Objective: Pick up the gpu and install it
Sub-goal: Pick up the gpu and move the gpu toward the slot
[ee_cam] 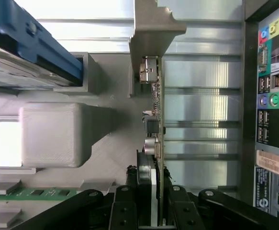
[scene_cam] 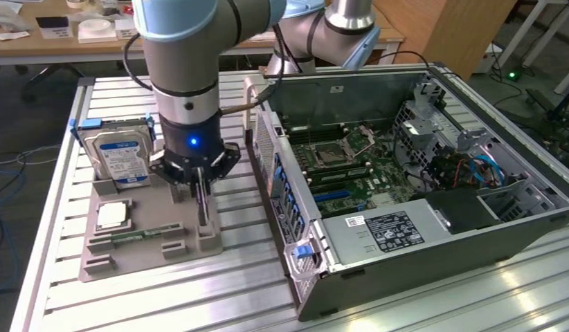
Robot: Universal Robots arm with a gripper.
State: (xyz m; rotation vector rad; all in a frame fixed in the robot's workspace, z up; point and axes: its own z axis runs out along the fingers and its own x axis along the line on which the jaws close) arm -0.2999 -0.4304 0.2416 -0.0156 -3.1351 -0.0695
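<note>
A slatted aluminium table (scene_cam: 248, 283) carries a grey fixture tray (scene_cam: 146, 257) and, toward the exterior view's right, an open computer case (scene_cam: 405, 235) lying with its motherboard exposed. Cluttered wooden desks (scene_cam: 44, 43) stand behind it. On the tray are a hard drive (scene_cam: 118, 155) standing on end, a processor chip (scene_cam: 113, 214) and a memory stick (scene_cam: 146, 234). The arm's gripper (scene_cam: 202, 197) reaches straight down onto the gpu (scene_cam: 204, 216), which it holds on edge just above the tray, on the side nearest the case. In the wrist view the narrowly set fingers (ee_cam: 131, 194) press on either face of the card – clamped on it, with the card lifted clear of its holder. The gpu (ee_cam: 154, 120) appears edge-on: a thin board studded with small components, its silvery end free over the aluminium slats.
</note>
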